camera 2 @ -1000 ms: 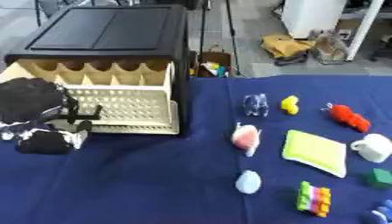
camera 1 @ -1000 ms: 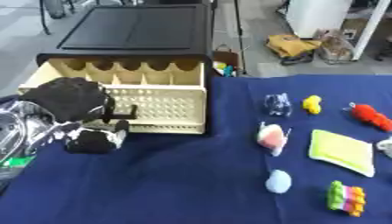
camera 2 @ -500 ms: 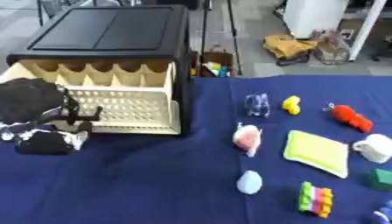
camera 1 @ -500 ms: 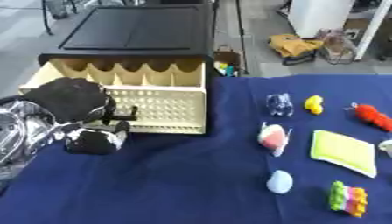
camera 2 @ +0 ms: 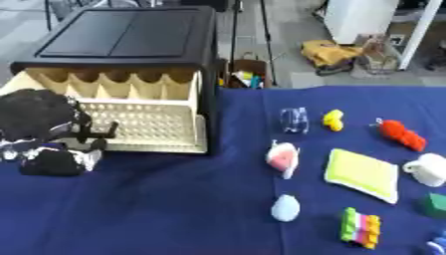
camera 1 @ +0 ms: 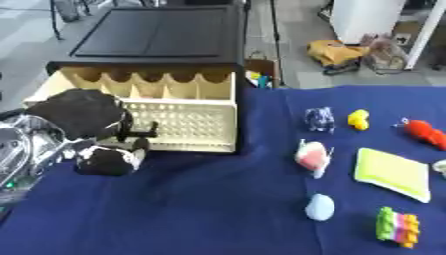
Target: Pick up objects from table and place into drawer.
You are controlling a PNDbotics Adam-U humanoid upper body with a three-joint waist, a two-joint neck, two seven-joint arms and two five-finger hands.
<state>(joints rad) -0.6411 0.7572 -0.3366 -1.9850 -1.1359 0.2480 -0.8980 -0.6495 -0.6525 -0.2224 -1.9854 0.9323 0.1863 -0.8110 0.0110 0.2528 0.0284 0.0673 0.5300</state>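
In the left eye view our left robot hand (camera 1: 83, 112) sits at the front left corner of the open cream drawer (camera 1: 187, 117), its fingers at the drawer's black handle. Further right we see a pink and white toy (camera 1: 312, 157), a yellow-green pad (camera 1: 392, 173) and a pale blue egg shape (camera 1: 320, 206).

In the right eye view we add a red toy (camera 2: 399, 133), a white cup (camera 2: 427, 168), a green block (camera 2: 435, 204) and a striped block stack (camera 2: 362, 227). Our right robot hand appears in neither view
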